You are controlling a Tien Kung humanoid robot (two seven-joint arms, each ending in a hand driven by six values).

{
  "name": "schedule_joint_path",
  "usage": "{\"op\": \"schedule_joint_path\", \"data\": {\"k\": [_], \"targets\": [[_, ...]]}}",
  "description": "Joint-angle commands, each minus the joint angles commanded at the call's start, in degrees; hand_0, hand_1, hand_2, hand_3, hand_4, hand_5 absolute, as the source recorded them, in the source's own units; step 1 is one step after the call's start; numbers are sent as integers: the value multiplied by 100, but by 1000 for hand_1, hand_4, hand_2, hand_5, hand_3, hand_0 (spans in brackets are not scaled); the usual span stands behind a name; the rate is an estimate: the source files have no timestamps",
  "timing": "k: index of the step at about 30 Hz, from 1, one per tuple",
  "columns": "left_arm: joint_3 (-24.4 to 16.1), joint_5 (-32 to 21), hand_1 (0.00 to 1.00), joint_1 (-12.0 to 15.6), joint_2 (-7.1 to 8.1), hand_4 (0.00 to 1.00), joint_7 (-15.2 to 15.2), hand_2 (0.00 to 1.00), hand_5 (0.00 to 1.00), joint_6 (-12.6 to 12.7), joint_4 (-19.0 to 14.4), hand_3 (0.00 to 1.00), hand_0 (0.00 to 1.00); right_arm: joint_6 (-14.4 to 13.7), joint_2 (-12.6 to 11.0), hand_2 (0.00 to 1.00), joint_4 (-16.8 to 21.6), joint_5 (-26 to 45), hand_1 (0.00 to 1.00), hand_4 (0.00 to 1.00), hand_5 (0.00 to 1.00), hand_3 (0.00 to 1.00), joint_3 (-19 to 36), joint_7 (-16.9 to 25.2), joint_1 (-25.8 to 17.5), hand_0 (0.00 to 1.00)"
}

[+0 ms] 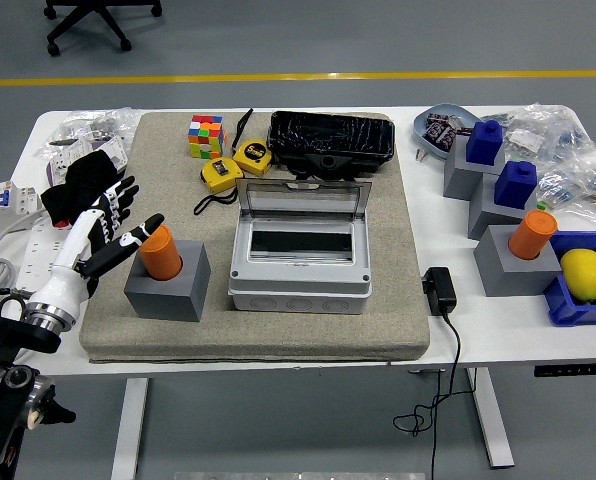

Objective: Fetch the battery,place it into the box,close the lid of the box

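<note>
The left hand (pixel 103 225) reaches in from the lower left, its fingers (pixel 128 190) spread apart and holding nothing; the thumb tip lies against, or just short of, the orange battery (pixel 160 252), and which cannot be told. The battery stands upright in a grey block (pixel 168 285) just right of the fingers, its lower end hidden in the block's socket. Further right of the fingers sits the grey box (pixel 298 265) on the felt mat (pixel 308 330), its clear lid (pixel 303 200) raised; the inside shows only a dark slot. The arm's lower part is cut off by the picture's edge. Beyond the fingers lie black cloth and plastic bags (pixel 83 135) on the worktop (pixel 458 340), their contents unclear.
</note>
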Motion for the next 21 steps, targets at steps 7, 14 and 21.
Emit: {"op": "schedule_joint_path", "data": {"k": [7, 14, 21], "targets": [[104, 242, 993, -25, -11, 998, 16, 998, 236, 26, -7, 998, 972, -3, 8, 718, 0, -3, 707, 998, 897, 748, 16, 1, -3, 783], [287, 68, 981, -55, 52, 998, -47, 987, 175, 186, 15, 998, 969, -9, 6, 718, 0, -5, 707, 998, 896, 748, 26, 5, -1, 782], [476, -402, 939, -112, 2, 998, -188, 955, 43, 258, 151, 995, 914, -13, 11, 718, 0, 18, 707, 998, 901, 748, 11, 6, 4, 783]]}}
